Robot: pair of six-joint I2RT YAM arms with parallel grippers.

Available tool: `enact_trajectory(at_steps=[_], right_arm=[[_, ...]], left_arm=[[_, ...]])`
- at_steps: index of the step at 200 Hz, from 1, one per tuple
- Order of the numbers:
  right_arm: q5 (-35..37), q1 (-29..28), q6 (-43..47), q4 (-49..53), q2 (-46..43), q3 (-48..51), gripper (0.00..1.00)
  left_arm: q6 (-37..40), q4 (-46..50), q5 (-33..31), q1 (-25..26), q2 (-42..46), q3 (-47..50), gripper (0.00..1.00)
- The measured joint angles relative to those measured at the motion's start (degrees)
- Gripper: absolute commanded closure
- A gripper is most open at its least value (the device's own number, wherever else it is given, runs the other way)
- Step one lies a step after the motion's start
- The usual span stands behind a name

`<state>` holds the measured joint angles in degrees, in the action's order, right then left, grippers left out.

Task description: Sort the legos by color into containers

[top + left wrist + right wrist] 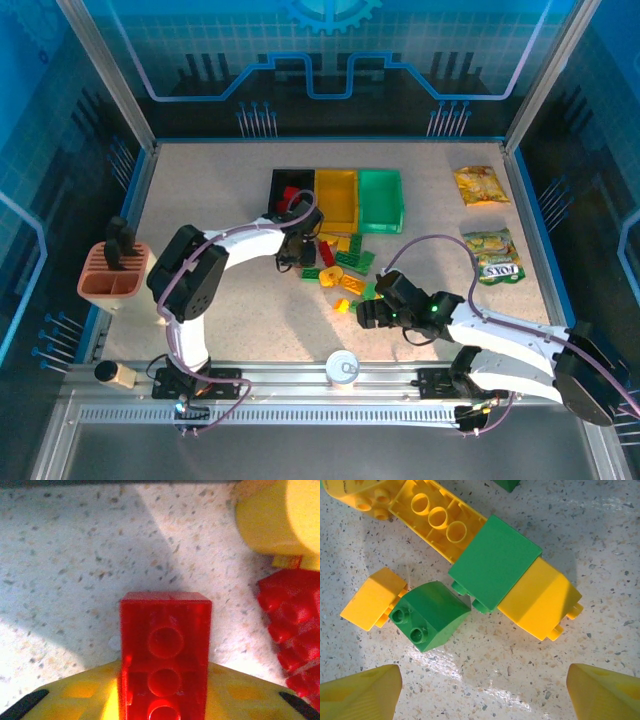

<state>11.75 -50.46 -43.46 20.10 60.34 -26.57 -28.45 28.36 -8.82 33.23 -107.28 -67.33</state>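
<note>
The containers [336, 195] stand in a row at upper centre, with the legos [340, 268] heaped just below, a short carry. The left gripper [165, 700] is clamped on a red brick [165, 650], probably to bin it. The right gripper [485, 695] hangs with fingers apart over bare table beside the bricks.

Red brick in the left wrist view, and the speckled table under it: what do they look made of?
The red brick looks like moulded hard plastic with a glossy finish: even colour, crisp edges, light glinting on its round details. The table looks like a pale stone-like or laminate top, fairly smooth; dark flecks show all over it, but which material it is I can't tell.
</note>
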Motion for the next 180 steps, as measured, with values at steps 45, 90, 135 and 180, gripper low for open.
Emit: enact_trajectory(at_steps=[45, 90, 135, 180], right_arm=[[-0.2, 0.0, 0.5, -0.1, 2.2, -0.2, 0.14], [-0.2, 0.0, 0.6, -0.2, 2.4, -0.5, 0.14], [-0.2, 0.0, 0.6, -0.2, 2.1, -0.5, 0.14], [-0.2, 0.1, 0.5, -0.1, 0.3, 0.0, 0.14]], left_arm=[[0.3, 1.0, -1.4, -0.1, 6.1, 1.1, 0.69], [1.5, 1.4, -1.2, -3.8, 10.1, -0.2, 0.69], [3.1, 2.5, 0.2, -10.0, 9.8, -6.1, 0.69], [4.5, 3.3, 2.5, -13.6, 4.5, -15.6, 0.68]])
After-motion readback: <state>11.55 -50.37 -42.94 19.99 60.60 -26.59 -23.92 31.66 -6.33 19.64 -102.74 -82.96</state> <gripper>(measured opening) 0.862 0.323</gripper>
